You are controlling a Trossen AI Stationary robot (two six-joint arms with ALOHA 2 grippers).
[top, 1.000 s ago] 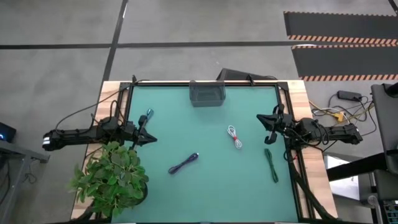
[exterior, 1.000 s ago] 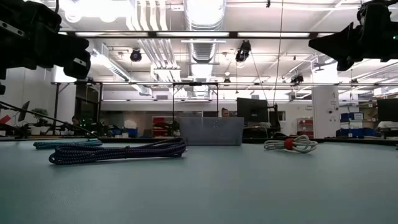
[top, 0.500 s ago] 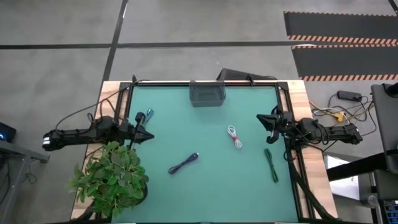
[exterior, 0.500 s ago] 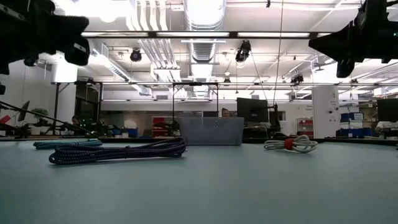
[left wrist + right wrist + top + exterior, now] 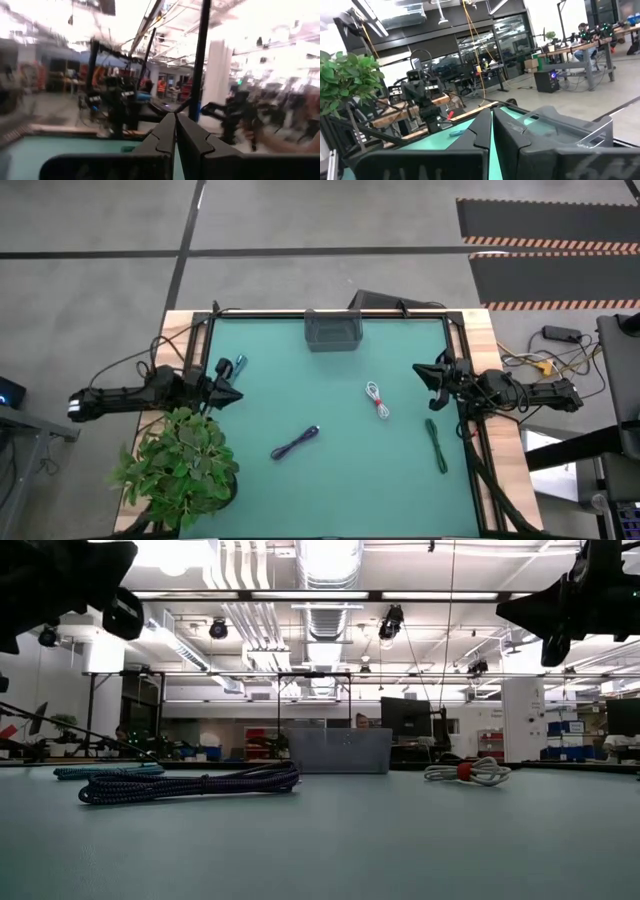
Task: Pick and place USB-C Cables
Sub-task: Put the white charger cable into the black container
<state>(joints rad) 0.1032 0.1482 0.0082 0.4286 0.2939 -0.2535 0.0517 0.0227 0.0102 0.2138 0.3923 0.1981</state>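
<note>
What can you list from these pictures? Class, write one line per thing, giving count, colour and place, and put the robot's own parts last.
USB-C cables: four on the mat; white with red right of centre; purple near the front, left of centre; dark green at the right edge; blue at the left edge.
Tray: one, grey, middle of the far edge.
Mat: one, teal, covering the table.
Plant: one, green, front left corner.
Wires: several, on the floor right of the table.
Left gripper: dark, shut, empty, left edge beside the blue cable.
Right gripper: dark, shut, empty, right edge.
</note>
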